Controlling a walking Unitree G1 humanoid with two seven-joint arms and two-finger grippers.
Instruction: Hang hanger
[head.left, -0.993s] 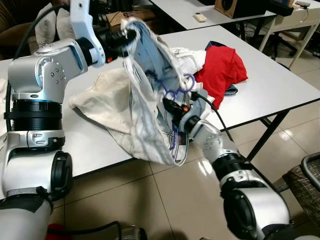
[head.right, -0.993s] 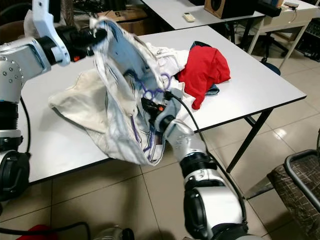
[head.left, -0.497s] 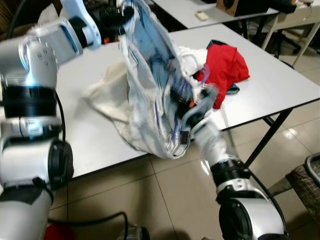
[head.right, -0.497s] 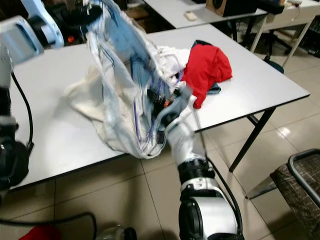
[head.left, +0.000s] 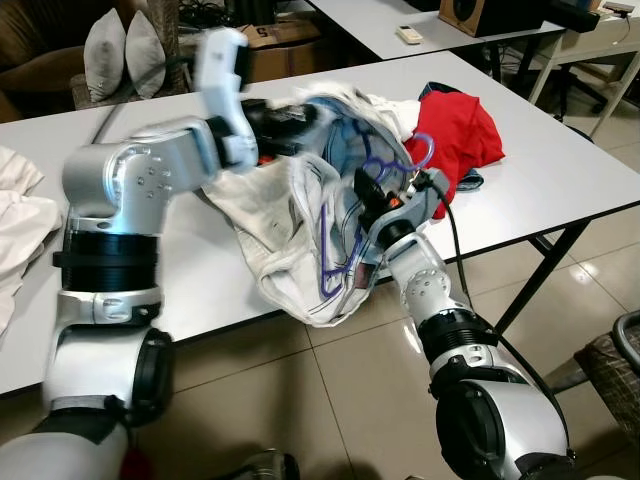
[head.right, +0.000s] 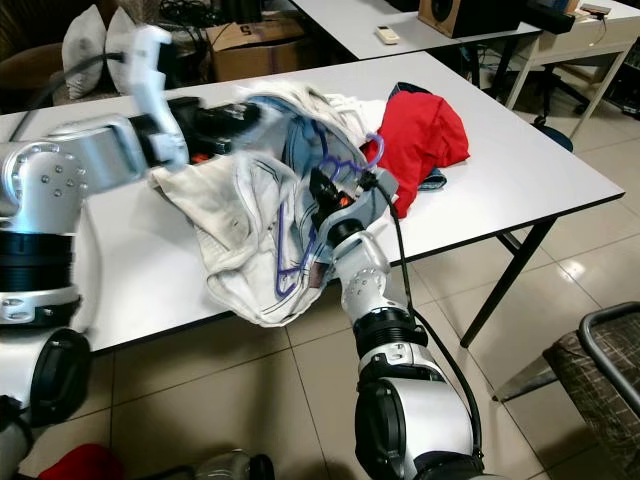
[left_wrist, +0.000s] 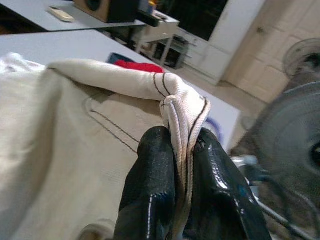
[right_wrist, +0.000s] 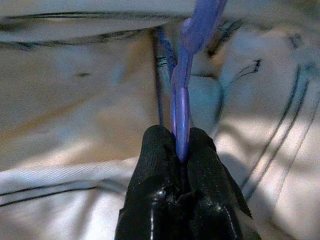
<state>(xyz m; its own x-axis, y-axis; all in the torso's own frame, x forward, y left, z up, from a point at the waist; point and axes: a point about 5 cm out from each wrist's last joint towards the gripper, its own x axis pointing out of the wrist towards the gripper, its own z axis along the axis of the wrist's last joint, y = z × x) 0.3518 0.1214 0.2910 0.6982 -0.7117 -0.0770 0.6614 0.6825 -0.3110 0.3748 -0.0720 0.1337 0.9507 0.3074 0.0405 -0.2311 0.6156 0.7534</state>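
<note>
A white garment with dark stripes (head.left: 290, 230) is slumped over the front edge of the white table (head.left: 560, 170). My left gripper (head.left: 285, 118) holds it low over the table and is shut on a folded edge of the cream fabric (left_wrist: 182, 120). A purple hanger (head.left: 385, 165) sits partly inside the garment, its hook (head.right: 372, 146) sticking up beside the red cloth. My right gripper (head.left: 368, 192) is shut on the thin purple hanger bar (right_wrist: 180, 110), pressed against the garment at the table's front edge. The hanger's lower part (head.right: 285, 275) shows in front of the fabric.
A red garment (head.left: 455, 125) and other clothes are piled behind the hanger. More white cloth (head.left: 20, 215) lies at the far left of the table. A second table with a remote (head.left: 410, 35), a cardboard box (head.left: 275, 45) and pillows (head.left: 125, 40) stand behind. A chair (head.left: 615, 360) is at the lower right.
My left arm has come down a little, lowering the garment onto the table so that it is now slumped. My right gripper stays shut on the hanger. The camera shifted slightly.
</note>
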